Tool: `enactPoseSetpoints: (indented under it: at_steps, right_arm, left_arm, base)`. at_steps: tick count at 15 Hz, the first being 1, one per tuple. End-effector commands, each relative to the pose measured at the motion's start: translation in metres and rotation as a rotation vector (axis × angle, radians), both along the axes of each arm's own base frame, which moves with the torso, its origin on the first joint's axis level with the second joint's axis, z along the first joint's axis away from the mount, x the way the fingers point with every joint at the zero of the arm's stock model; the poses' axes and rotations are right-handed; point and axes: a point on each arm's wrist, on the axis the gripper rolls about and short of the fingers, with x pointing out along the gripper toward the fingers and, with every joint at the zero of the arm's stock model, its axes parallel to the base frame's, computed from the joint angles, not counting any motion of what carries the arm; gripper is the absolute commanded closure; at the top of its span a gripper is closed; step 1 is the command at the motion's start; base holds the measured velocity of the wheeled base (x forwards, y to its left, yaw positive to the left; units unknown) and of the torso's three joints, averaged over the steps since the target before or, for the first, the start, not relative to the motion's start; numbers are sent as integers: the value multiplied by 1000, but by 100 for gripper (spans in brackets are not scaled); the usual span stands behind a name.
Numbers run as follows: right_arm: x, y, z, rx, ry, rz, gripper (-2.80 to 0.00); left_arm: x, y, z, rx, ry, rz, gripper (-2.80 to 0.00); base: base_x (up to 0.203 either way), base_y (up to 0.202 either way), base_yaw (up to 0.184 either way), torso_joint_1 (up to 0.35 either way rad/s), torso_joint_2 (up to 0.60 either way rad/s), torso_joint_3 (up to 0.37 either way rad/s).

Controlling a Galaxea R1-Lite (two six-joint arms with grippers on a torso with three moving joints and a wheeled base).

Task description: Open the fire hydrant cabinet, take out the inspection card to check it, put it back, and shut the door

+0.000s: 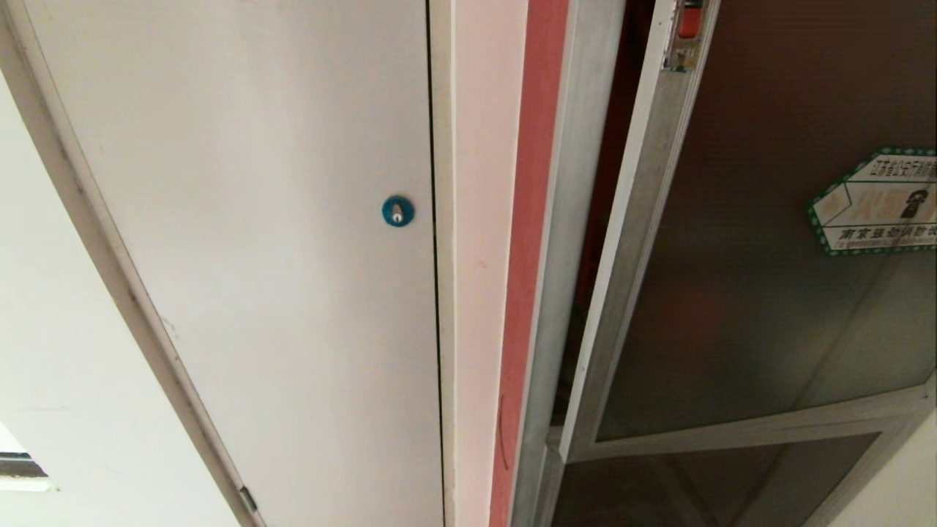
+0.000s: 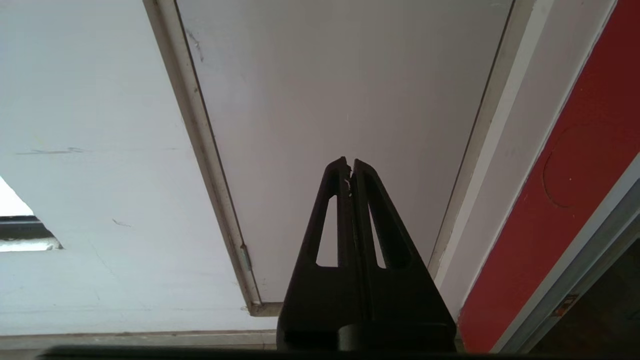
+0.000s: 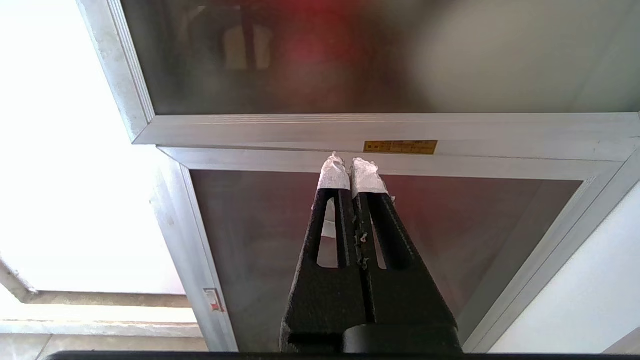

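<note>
- In the head view the door (image 1: 747, 293) of the fire hydrant cabinet (image 1: 556, 256) fills the 3 o'clock side: a dark tinted pane in an aluminium frame, standing slightly ajar, with a dark gap between its frame and the cabinet's silver upright.
- A green-bordered sticker (image 1: 875, 201) sits on the pane towards 2 o'clock, and a small red latch (image 1: 689, 20) shows on the frame at about 1 o'clock.
- A red strip (image 1: 531, 241) runs just beside the silver upright at 12 o'clock.
- A white panel (image 1: 256, 241) with a blue round lock (image 1: 397, 211) covers the centre and the 9 o'clock side.
- The inspection card shows in no view.
- The left hand (image 2: 349, 164) is clenched and empty, pointing at the white panel, apart from it.
- The right hand (image 3: 350, 162), with white wrap on its fingertips (image 3: 333, 175), is clenched on nothing; it points at the aluminium rail between the door's pane and the lower dark glass panel (image 3: 450, 225), below a small yellow label (image 3: 400, 147).
</note>
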Motion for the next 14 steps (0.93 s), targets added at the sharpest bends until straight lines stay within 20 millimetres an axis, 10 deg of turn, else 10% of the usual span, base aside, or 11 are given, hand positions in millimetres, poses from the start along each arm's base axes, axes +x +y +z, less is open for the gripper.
enactPoseSetpoints:
  at_steps: [1,6,14]
  right_arm:
    - [0,0,0,0,3,2,0]
    - [0,0,0,0,3,1,0]
    - [0,0,0,0,3,1,0]
  left_arm:
    - [0,0,0,-1,2,2,0]
    - [-1,0,22,-12,-41,-2,0]
    - [59,-9,152,-198,99,-401,0]
  base:
    - [0,0,0,0,0,0]
    - [0,0,0,0,0,0]
    - [0,0,0,0,0,0]
